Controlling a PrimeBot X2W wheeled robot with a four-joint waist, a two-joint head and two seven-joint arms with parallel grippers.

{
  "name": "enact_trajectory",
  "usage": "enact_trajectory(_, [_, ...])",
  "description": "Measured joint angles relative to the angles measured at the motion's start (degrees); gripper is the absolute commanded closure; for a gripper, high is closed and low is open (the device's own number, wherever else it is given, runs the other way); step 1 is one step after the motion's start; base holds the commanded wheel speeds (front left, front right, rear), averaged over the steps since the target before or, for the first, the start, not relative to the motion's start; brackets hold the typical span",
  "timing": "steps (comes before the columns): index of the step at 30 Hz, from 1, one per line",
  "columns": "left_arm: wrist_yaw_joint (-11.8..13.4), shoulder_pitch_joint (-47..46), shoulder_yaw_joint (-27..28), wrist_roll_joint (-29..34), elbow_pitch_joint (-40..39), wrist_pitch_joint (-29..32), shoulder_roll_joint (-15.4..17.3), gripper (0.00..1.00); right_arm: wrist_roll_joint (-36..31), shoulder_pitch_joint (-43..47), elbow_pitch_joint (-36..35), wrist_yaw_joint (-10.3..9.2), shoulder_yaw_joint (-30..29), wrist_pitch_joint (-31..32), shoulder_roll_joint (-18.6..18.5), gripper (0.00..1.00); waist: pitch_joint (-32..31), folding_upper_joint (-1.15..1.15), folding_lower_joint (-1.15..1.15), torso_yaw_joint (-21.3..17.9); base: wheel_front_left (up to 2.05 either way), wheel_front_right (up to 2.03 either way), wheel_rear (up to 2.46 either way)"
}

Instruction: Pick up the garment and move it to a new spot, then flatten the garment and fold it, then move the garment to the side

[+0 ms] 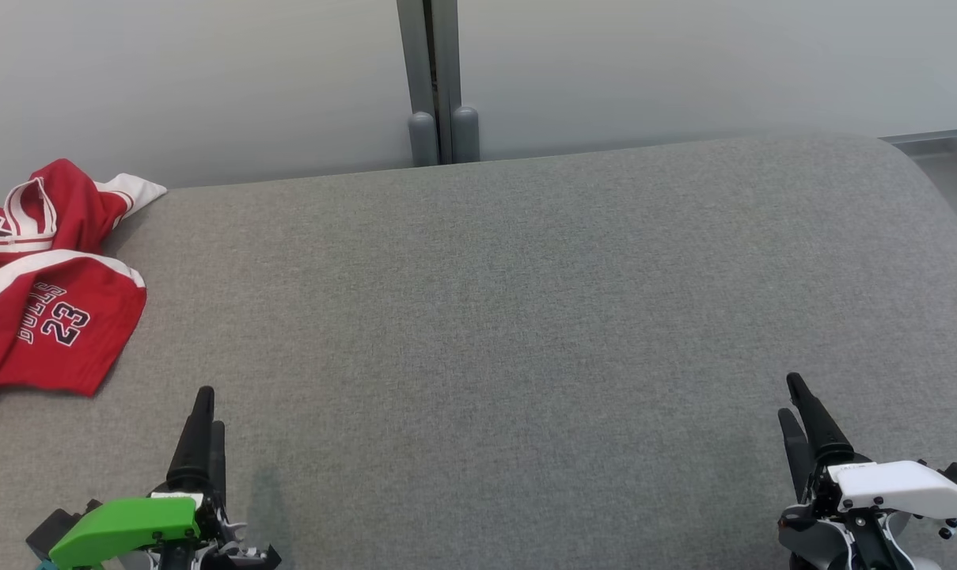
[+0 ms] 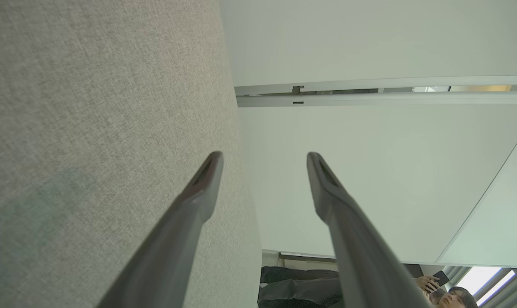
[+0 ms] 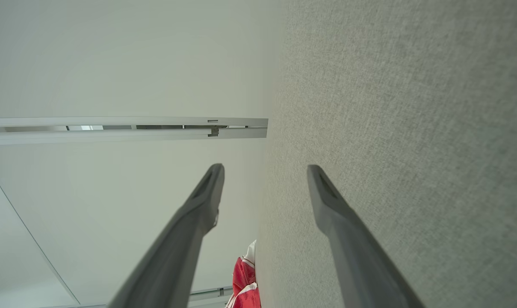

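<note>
Red fabric jersey with white trim (image 1: 51, 309) lies bunched at ten o'clock on the grey fabric-covered bench (image 1: 486, 317). Left claw (image 1: 210, 412) at seven o'clock and right claw (image 1: 791, 398) at five o'clock have their fingers apart and are empty. Judged: pick-up, flattening, folding and setting aside are all outstanding.

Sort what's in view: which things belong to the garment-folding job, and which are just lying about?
Job: red garment, crumpled at the surface's left edge; grey padded surface; left gripper and right gripper, both open and empty.
Not part of it: pale wall panels; grey post between them; a person in the left wrist view.
</note>
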Motion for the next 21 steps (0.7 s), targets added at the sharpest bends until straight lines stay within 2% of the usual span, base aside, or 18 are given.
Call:
enact_trajectory(7, [0.0, 0.2, -0.5, 4.7, -1.5, -1.9, 0.0, 0.0, -5.4, 0.2, -0.9, 0.0, -0.2, -1.8, -0.1, 0.0, 0.1, 0.0, 0.0, 0.0, 0.0, 0.0, 0.0])
enact_trajectory(21, [0.5, 0.2, -1.3, 19.9, -4.3, -5.0, 0.0, 0.0, -25.3, 0.3, -6.3, 0.0, 0.4, -5.0, -0.2, 0.0, 0.1, 0.0, 0.0, 0.0, 0.0, 0.0, 0.0])
